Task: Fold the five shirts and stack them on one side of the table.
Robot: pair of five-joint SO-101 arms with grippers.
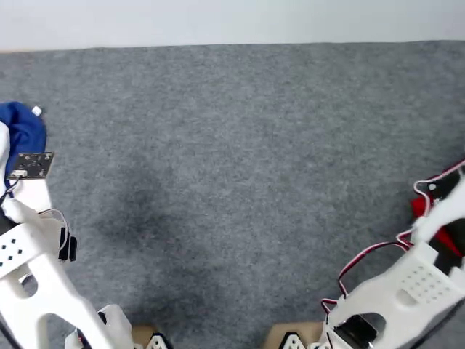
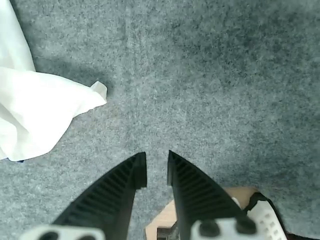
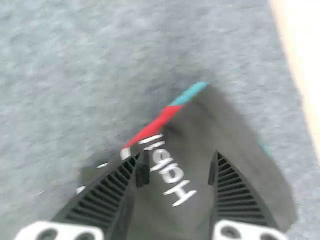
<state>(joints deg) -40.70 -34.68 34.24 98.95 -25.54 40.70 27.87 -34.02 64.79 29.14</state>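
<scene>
Black left tool (image 2: 155, 165): jaws narrowly parted, nothing between them, poised over the grey table (image 1: 240, 145), with a white shirt (image 2: 35, 110) crumpled near it. Right tool (image 3: 175, 167): half open astride a dark shirt (image 3: 210, 125) with a red-teal stripe, by the table's right edge (set for a pinch, I'd guess). Farther off, a blue shirt (image 1: 22, 131) is heaped at the left edge. Shirts sit at the edges, probably so folding happens mid-table.

Fuzzy matt grey felt covers the table (image 1: 240, 145); the white shirt (image 2: 35, 110) is smooth cloth.
</scene>
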